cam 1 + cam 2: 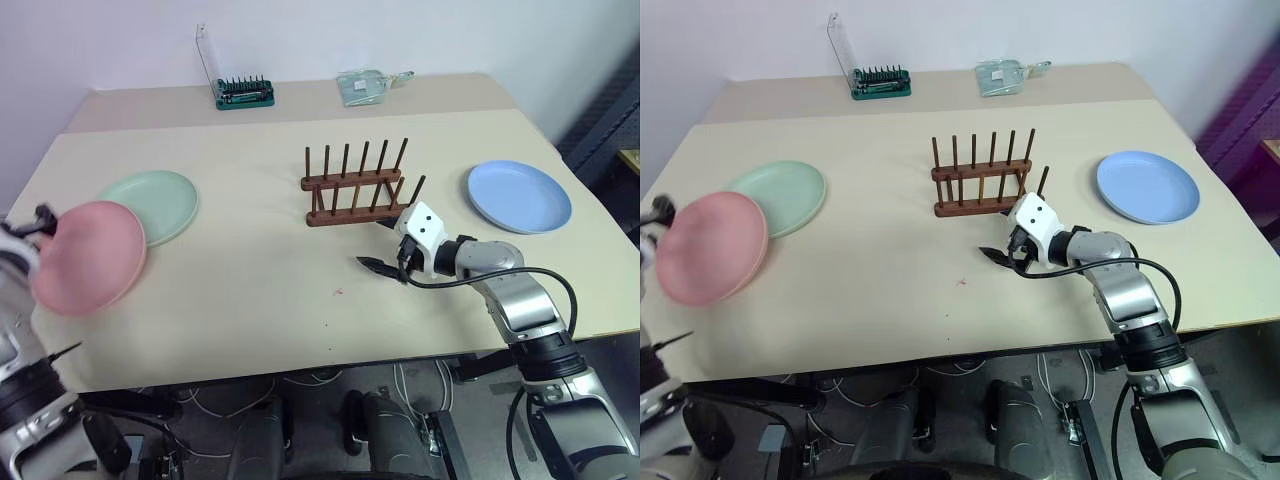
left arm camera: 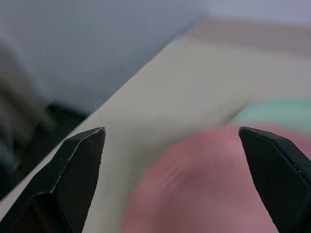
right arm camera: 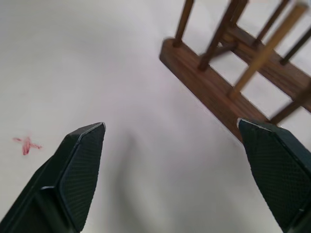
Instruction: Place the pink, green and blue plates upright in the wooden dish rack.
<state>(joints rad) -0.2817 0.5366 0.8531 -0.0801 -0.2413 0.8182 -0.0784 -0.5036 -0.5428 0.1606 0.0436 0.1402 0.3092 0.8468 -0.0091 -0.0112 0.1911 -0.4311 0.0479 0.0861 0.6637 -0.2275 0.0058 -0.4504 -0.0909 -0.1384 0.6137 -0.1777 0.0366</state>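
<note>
Pale wall stands behind a big tan table (image 1: 260, 300). At the far edge of the table sits a green bit holder (image 1: 245, 93) with its clear lid up, and a little to its right lies a small clear packet (image 1: 362, 86).

Near the middle of the table stands the wooden dish rack (image 1: 355, 188). Its thin pegs point up and no plate is in it.

On the left side lies the green plate (image 1: 155, 203), flat on the table. The pink plate (image 1: 90, 256) is just in front of it, nearer to the robot, and its far edge covers a bit of the green one. The pink plate looks blurry, and I cannot tell if it lies flat or is tipped up a little. The blue plate (image 1: 519, 195) lies flat on the right side, well apart from the rack.

The left gripper (image 2: 172, 179) is by the left edge of the table, right next to the pink plate. In the left wrist view its two black fingers (image 2: 80, 165) stand wide apart, with the pink plate between them and a little ahead. They hold nothing.

The right gripper (image 1: 385, 265) is over the table just in front of the rack, pointing to the left. In the right wrist view its fingers (image 3: 80, 165) are spread wide too, and they hold nothing. The near end of the rack is close ahead of it. A small red mark (image 3: 26, 144) is on the table near it.
</note>
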